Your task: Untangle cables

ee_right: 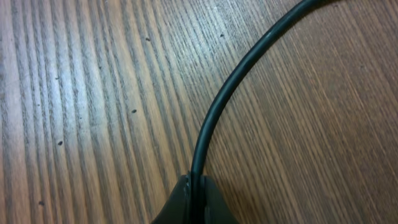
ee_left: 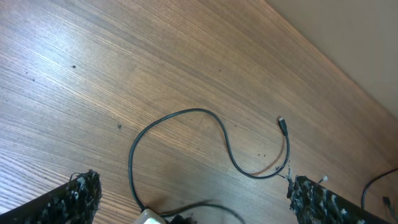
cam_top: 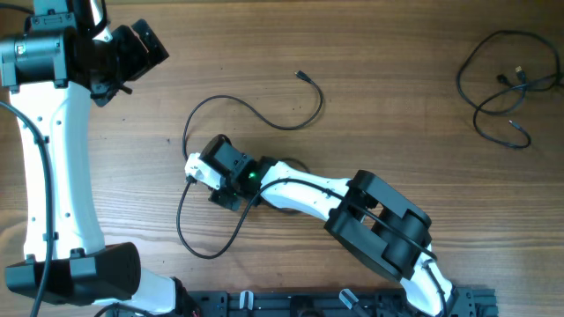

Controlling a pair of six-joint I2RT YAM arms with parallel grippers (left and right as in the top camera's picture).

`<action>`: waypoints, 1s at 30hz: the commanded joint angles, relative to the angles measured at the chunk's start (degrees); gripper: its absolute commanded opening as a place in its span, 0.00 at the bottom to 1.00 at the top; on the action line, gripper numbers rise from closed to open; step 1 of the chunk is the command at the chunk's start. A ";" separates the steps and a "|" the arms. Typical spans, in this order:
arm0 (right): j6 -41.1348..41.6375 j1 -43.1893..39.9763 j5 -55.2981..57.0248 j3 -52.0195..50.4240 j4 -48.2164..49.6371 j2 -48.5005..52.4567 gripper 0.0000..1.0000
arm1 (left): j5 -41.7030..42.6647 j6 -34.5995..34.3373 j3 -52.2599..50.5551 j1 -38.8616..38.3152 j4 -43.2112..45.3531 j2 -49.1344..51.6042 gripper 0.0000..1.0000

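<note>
One thin black cable (cam_top: 256, 114) lies in open curves mid-table, its small plug end (cam_top: 301, 77) at the back. My right gripper (cam_top: 196, 170) is shut on this cable at the left bend. In the right wrist view the cord (ee_right: 217, 106) runs straight into the pinched fingertips (ee_right: 180, 202). A second cable (cam_top: 502, 88) lies in loose loops at the far right corner. My left gripper (cam_top: 141, 48) hovers at the back left, open and holding nothing. The left wrist view shows the first cable (ee_left: 205, 112) and its plug (ee_left: 283, 126) below its wide-spread fingers (ee_left: 81, 196).
The left arm's white body (cam_top: 53, 158) runs along the table's left side. The right arm (cam_top: 379, 220) stretches from the front right to the middle. A black rail (cam_top: 335, 304) lines the front edge. Bare wood (cam_top: 397, 106) lies between the two cables.
</note>
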 commanded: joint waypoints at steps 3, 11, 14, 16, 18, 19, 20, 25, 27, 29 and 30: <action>7.52 -2.12 7.63 0.44 -1.27 -4.11 0.04 | -0.59 1.33 0.52 0.17 -0.68 -1.46 1.00; 16.79 -20.37 5.16 0.44 -10.27 -28.28 0.04 | -0.57 1.29 0.52 0.15 -0.63 -1.46 1.00; 18.51 -29.24 1.68 0.44 -13.20 -34.99 0.04 | -0.55 1.29 0.52 0.11 -0.63 -1.46 1.00; 18.67 -35.89 0.68 0.44 -14.16 -38.97 0.04 | -0.52 1.27 0.52 0.11 -0.63 -1.46 1.00; 18.78 -43.28 0.68 0.44 -13.75 -42.34 0.04 | -0.50 1.29 0.52 -0.35 -0.61 -1.46 1.00; 19.56 -46.38 0.68 0.44 -13.44 -43.45 0.04 | -0.50 1.29 0.52 -0.72 -0.61 -1.46 1.00; 20.76 -51.41 0.31 0.44 -12.87 -44.70 0.04 | -0.52 1.29 0.52 -1.38 -0.59 -1.46 1.00; 24.70 -73.07 -6.03 0.44 -9.75 -45.90 0.04 | -0.57 1.31 0.52 -6.01 -0.20 -1.46 1.00; 26.71 -81.11 -10.16 0.44 -8.35 -45.66 0.04 | -0.59 1.31 0.52 -8.55 0.22 -1.46 1.00; 29.44 -87.91 -13.35 0.44 -6.75 -45.33 0.04 | -0.57 1.31 0.52 -11.02 0.96 -1.46 1.00; 30.67 -90.44 -14.29 0.44 -5.97 -45.03 0.04 | -0.59 1.31 0.52 -12.44 1.46 -1.46 1.00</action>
